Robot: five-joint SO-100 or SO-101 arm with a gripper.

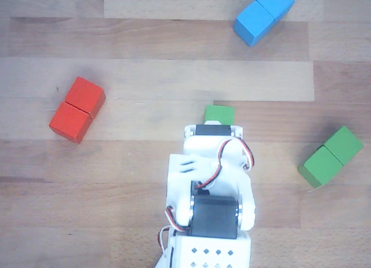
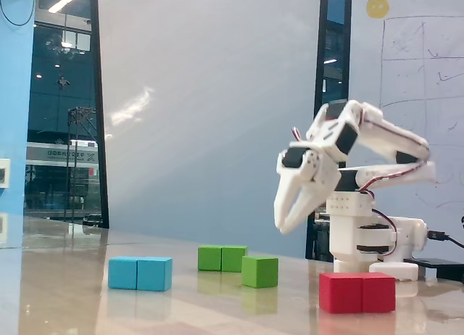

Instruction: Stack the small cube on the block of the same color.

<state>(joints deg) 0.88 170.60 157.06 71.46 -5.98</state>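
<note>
The small green cube [image 1: 219, 113] sits on the wooden table just beyond the arm's wrist, which partly covers it in the other view. In the fixed view the cube [image 2: 260, 271] stands alone in front of the green oblong block [image 2: 222, 258]. That block [image 1: 330, 156] lies at the right in the other view, well apart from the cube. My gripper [image 2: 288, 223] hangs above the table, up and to the right of the cube. Its fingers point down, shut and empty. In the other view the arm hides the fingertips.
A red oblong block [image 1: 77, 109] lies at the left and a blue oblong block [image 1: 264, 15] at the top right. In the fixed view the red block [image 2: 357, 292] is nearest the camera and the blue block [image 2: 141, 273] is at the left. The arm's base [image 2: 366, 241] stands behind.
</note>
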